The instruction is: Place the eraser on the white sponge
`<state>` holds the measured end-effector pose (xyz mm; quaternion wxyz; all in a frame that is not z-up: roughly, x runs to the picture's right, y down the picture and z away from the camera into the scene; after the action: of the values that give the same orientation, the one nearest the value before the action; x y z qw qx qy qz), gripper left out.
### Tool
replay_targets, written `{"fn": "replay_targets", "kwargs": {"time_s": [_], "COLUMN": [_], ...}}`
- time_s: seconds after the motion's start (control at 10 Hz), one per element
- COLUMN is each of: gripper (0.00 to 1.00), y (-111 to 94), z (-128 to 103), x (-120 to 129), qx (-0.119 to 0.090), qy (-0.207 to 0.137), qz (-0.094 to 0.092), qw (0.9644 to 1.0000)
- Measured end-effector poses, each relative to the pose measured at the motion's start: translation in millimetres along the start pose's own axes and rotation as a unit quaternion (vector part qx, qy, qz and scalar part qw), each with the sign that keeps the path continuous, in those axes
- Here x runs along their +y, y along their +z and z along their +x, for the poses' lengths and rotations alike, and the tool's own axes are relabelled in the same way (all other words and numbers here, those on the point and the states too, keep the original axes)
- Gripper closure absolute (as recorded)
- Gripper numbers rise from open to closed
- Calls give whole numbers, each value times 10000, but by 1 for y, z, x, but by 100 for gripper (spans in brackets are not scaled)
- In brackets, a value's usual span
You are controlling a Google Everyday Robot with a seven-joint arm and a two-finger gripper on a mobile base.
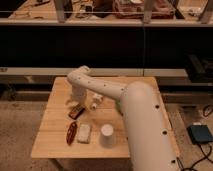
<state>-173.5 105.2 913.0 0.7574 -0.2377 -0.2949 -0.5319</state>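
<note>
Light wooden table (50, 131) on a speckled floor (20, 120), dark shelving (100, 47) behind. The eraser (76, 111) lies mid-table right under the gripper (76, 102), can't tell if it's in its grip. White sponge (83, 133) sits near the front edge, with a red item to its left.

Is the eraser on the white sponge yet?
No. The eraser lies flat on the table, apart from the white sponge; the tool hangs just over the eraser.

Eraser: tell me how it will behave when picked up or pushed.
The eraser is a small flat bar lying on the table, so it should slide, not roll. It looks light, probably stiff. The gripper hangs just above it.
</note>
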Motion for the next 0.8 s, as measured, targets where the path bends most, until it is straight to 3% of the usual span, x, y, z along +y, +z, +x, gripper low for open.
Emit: {"fn": "replay_targets", "kwargs": {"time_s": [0.1,0.4,0.8], "gripper": [24,51,90], "y": [5,12,5], "z": [0,0,1], "x": [1,1,3], "qx": [-5,-61,-102], "qy": [9,102,61], "qz": [-19,53,184], "qw": [10000,9999,9998]}}
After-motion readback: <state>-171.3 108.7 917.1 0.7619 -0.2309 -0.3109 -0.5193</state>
